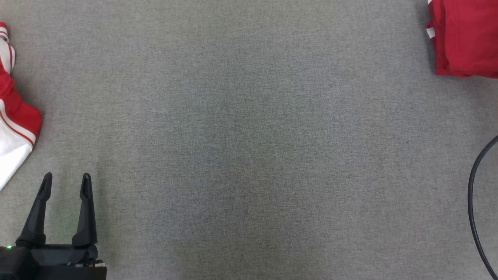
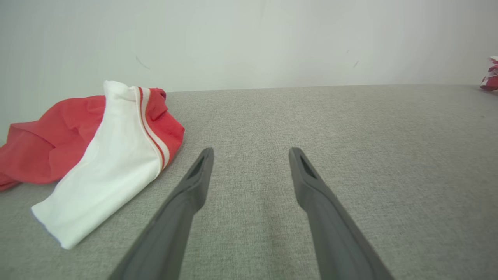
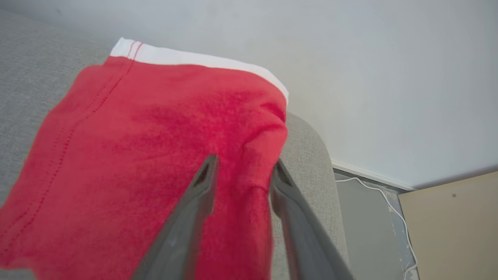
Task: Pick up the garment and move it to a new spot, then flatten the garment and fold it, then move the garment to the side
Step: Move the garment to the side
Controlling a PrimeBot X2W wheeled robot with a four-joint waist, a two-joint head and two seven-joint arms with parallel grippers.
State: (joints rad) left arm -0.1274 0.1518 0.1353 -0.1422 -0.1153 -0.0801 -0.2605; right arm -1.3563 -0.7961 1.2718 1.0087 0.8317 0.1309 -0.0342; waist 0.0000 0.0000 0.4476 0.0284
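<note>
The red garment (image 1: 467,39) with white trim lies folded at the far right corner of the grey cloth surface (image 1: 249,140). In the right wrist view the garment (image 3: 155,136) spreads flat under my right gripper (image 3: 244,165). Its jaws stand apart astride a raised fold at the garment's right edge, near the rounded end of the surface. My left gripper (image 1: 66,181) rests low at the near left, open, with nothing between its fingers. In its own view my left gripper (image 2: 251,155) points over bare grey cloth.
A second garment (image 1: 15,128), red and white and crumpled, lies at the left edge, just left of my left gripper (image 2: 109,155). A black cable (image 1: 472,194) curves along the right edge. Beyond the surface's end are a white cable (image 3: 373,186) and a tan board (image 3: 451,217).
</note>
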